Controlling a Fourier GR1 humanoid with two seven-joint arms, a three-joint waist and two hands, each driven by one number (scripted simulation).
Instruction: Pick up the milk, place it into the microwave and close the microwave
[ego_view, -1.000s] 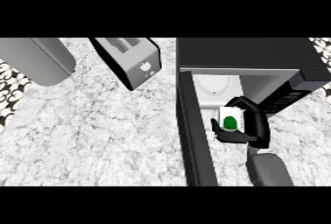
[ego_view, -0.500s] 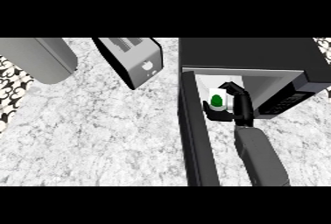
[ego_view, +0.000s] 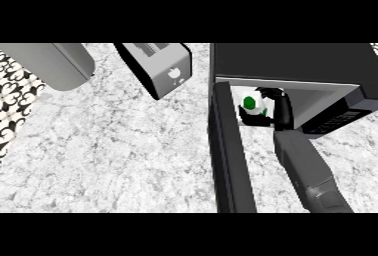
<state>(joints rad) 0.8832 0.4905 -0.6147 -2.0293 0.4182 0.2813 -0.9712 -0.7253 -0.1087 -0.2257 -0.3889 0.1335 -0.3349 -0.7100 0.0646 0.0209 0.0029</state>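
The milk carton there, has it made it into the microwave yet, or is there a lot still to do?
The pickup looks done: the right hand is curled round the milk. In hand now: it holds the carton at the microwave opening, apparently just inside. Left to do: let go, pull the arm out, and swing the open door shut.

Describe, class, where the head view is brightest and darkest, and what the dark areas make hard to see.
Head view: the marble counter is evenly lit, with no glare. The microwave top and its open door are the darkest parts. The black right robot hand shows up against the pale cavity, so its outline is easy to follow. The white milk with green mark stands out clearly.
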